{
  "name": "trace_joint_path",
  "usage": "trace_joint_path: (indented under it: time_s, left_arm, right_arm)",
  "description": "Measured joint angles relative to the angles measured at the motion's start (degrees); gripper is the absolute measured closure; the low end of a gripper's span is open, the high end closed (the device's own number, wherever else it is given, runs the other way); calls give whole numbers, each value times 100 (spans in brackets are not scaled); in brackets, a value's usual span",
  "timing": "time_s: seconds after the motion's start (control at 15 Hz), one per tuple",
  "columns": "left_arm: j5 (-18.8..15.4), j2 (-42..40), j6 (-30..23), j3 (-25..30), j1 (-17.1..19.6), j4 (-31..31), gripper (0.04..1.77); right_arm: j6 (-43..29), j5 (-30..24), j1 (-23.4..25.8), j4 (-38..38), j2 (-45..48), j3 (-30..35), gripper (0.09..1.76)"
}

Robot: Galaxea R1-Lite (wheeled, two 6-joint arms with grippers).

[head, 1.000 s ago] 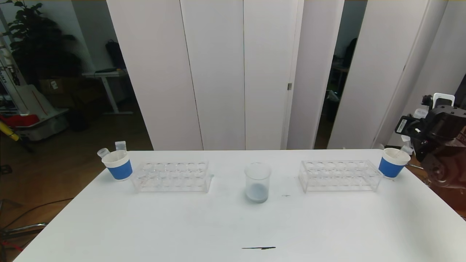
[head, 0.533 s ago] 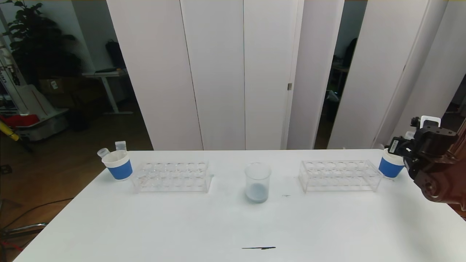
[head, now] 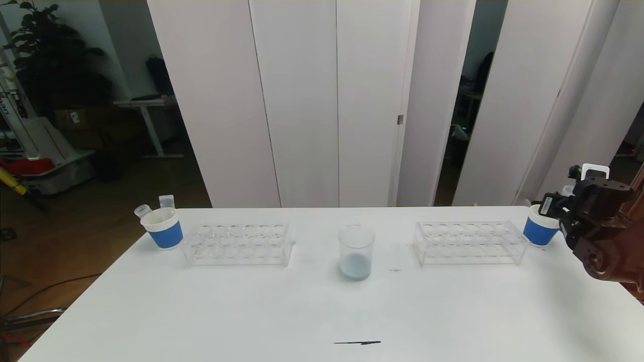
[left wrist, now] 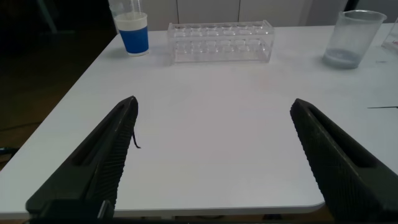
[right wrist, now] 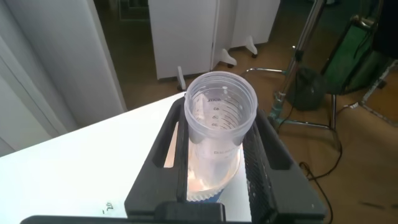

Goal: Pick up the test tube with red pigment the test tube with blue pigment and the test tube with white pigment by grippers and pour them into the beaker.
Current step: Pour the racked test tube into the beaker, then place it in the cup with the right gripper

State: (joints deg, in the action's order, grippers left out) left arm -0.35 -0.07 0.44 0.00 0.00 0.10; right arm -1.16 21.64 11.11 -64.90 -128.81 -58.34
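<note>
I am seeing my right gripper hanging over the blue-banded paper cup at the far right corner of the tabletop. In the right wrist view its fingers are pressing in on both sides of a clear, graduated test tube, clamping it upright with its open mouth facing the camera and its lower end down in the cup; I cannot tell what pigment it is carrying.

The beaker is standing near the middle of the tabletop, well apart from that gripper, with a pale bluish layer sitting at its bottom. A clear tube rack is lying between the beaker and the right cup, and a second rack is sitting on the left, just beside another blue-banded cup at the far left corner, with two tube tops poking out.

My left gripper is waiting at the near edge, jaws spread wide and holding nothing. The near half of the tabletop is lying open.
</note>
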Motion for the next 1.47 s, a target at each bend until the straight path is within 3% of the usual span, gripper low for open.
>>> trace_joint_path:
  time_s: [1.0,1.07,1.13,1.27,1.33,1.47]
  left_arm:
    - [2,0,2,0,0,0,6]
    - [2,0,2,0,0,0,6]
    - [0,0,2,0,0,-2,6]
    - [2,0,2,0,0,0,6]
    - [2,0,2,0,0,0,6]
    - [0,0,0,0,0,0,6]
  right_arm:
    - [-82,-249,71,51,-400,-276,125]
    - [-82,-276,77,73,-405,-277,120]
    - [-79,-282,82,132,-402,-277,100]
    - [-79,-246,113,149,-397,-293,32]
    - [-77,-244,123,138,-394,-308,14]
    - [-77,-243,145,140,-350,-328,10]
